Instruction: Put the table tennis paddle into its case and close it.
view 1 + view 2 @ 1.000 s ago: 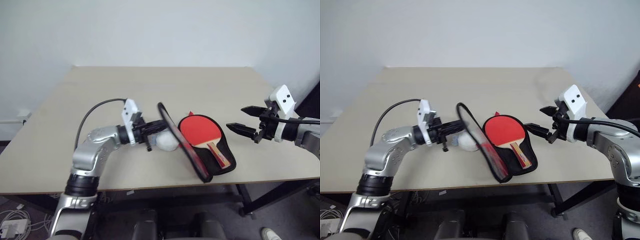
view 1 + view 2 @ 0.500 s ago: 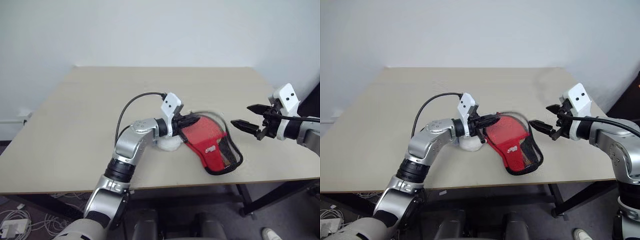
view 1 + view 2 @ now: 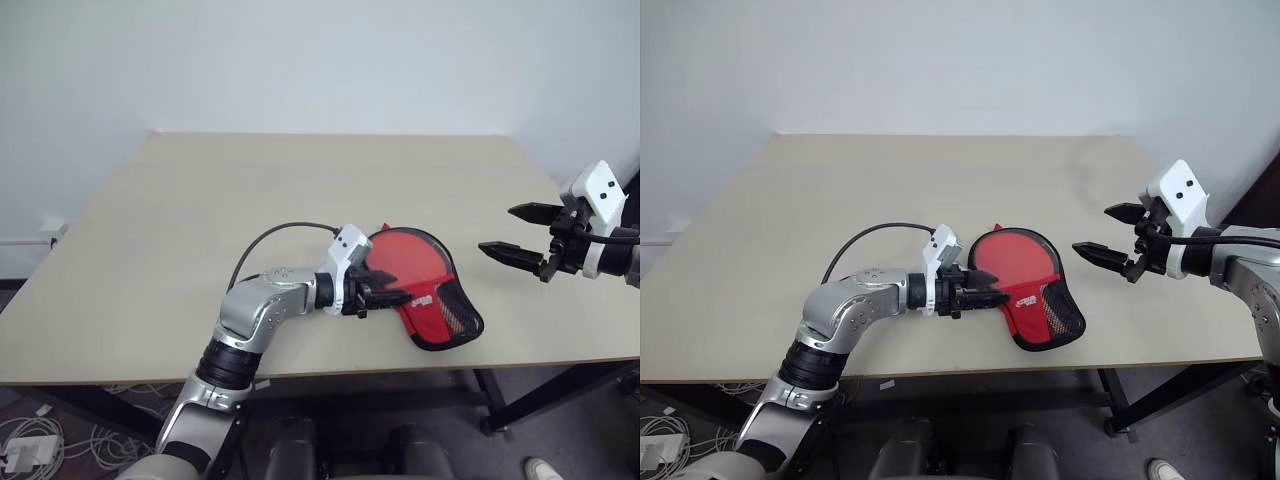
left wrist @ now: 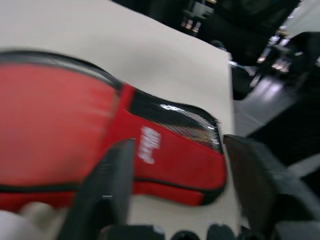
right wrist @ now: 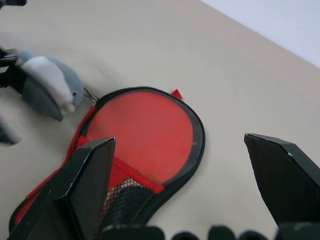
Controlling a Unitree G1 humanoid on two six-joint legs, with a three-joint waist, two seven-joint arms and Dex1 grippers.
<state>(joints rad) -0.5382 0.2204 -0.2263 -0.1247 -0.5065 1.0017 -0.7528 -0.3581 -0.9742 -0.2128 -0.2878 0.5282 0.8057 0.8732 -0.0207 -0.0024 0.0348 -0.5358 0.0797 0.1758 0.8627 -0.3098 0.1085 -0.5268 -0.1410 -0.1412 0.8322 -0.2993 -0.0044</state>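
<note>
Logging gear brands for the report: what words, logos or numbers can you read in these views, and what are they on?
White logo on the case, on its red panel beside the mesh pocket: blurred and too small to read.
No other text, number or sign is readable anywhere.

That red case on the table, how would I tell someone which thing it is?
Look at the beige table, near its front edge. The case lies flat there beside the left gripper: paddle-shaped, red with black edging, a small white logo and a black mesh panel.
</note>
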